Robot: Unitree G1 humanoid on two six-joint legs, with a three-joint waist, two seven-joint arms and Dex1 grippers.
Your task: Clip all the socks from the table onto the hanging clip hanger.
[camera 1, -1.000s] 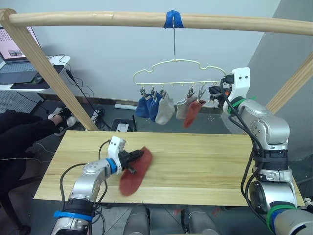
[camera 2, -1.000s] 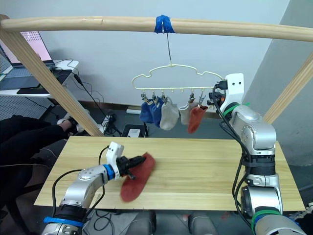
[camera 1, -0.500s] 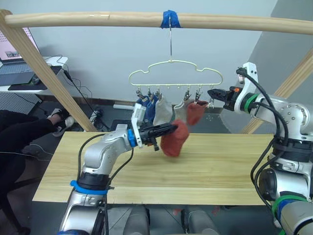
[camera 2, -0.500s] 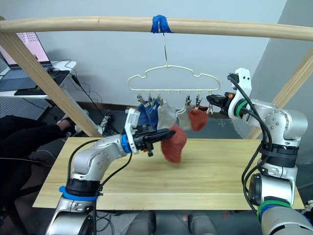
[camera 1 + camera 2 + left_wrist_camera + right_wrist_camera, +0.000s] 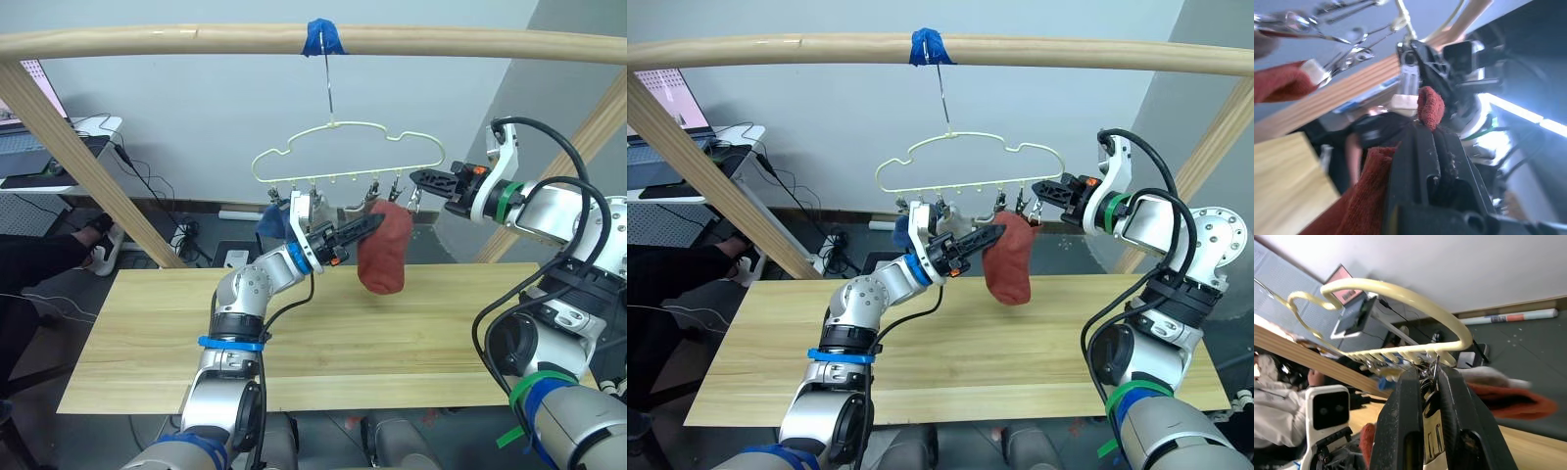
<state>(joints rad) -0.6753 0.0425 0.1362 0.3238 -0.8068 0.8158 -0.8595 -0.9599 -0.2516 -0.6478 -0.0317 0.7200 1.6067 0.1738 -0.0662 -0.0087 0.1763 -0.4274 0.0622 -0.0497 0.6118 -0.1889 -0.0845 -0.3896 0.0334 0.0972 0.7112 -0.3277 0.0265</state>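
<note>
Rust-red sock [image 5: 383,258] hangs at frame centre, above the surface [image 5: 392,338], just below the clip hanger [image 5: 345,157]. Left gripper [image 5: 368,223] is clenched on its upper edge. Right gripper [image 5: 419,177], upper right, pinches the end silver clip [image 5: 1432,382] of the hanger. Blue socks [image 5: 274,221] hang from the hanger's left clips, behind the left arm. Wooden pole [image 5: 196,39] carries the hanger's hook.

Both head eyes look down over the table [image 5: 392,333]; the left wrist camera sits close beneath the clip hanger [image 5: 965,162], the right one beside its right end.
</note>
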